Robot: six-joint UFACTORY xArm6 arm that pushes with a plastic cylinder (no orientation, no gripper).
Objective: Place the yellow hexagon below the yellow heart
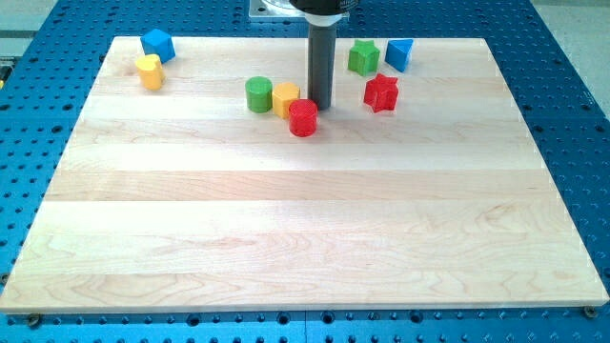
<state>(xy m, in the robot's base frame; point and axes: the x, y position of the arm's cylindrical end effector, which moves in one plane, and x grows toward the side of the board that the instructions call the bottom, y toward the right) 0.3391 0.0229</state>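
Note:
The yellow hexagon (285, 98) lies near the top middle of the wooden board (305, 229), between a green cylinder (258, 94) on its left and a red cylinder (303, 117) at its lower right. The yellow heart (149, 70) lies at the board's top left, far to the left of the hexagon. My tip (319, 105) stands just right of the yellow hexagon and just above the red cylinder, close to both.
A blue cube (157, 44) sits just above the yellow heart. A red star (381, 92), a green star (363, 57) and a blue triangular block (399, 53) lie to the right of my tip near the top edge.

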